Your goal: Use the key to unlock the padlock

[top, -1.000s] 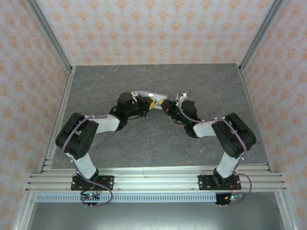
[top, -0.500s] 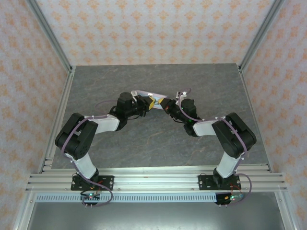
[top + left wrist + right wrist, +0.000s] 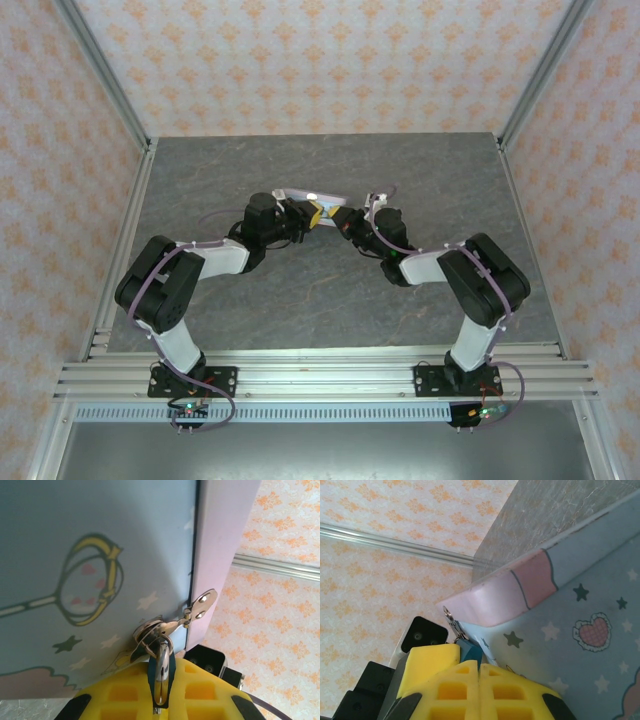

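The teal-blue padlock hangs by its metal shackle from the silver hasp of a pale blue-and-pink cartoon tin. My left gripper is shut on the padlock's body, with its yellow fingers on both sides. In the right wrist view, a corner of the padlock pokes out beside the left gripper's finger. My right gripper is shut, its fingertips pressed together against the padlock. The key is hidden. From above, the left gripper and the right gripper meet at the tin.
The tin lies near the middle of the grey table. Patterned walls and aluminium posts close in the back and both sides. The left wrist's black camera housing sits close to my right fingers.
My right gripper has edged slightly left toward the padlock and the left gripper. The left arm has held nearly still, and the tin has shifted slightly.
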Controlling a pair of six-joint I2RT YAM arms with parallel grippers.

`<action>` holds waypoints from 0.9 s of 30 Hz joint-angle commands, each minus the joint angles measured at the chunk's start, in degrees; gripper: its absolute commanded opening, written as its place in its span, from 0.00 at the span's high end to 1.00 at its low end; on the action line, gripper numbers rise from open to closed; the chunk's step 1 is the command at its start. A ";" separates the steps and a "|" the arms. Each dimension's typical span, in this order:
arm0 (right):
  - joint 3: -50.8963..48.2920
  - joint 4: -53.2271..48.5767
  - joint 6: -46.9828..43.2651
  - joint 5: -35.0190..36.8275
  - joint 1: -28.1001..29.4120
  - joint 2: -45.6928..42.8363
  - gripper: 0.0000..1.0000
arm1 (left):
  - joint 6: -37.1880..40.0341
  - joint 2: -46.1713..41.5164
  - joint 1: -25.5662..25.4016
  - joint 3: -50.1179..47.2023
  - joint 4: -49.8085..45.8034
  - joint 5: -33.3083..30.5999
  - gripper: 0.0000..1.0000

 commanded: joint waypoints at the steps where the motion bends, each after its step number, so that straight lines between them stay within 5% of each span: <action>1: -0.09 1.22 0.22 0.84 1.32 1.37 1.00 | 0.15 -0.53 -2.35 -0.29 3.36 4.64 1.00; 27: -7.88 -0.97 -3.03 1.52 -0.70 -5.24 1.00 | 1.91 0.60 -2.21 -1.06 1.67 3.65 1.00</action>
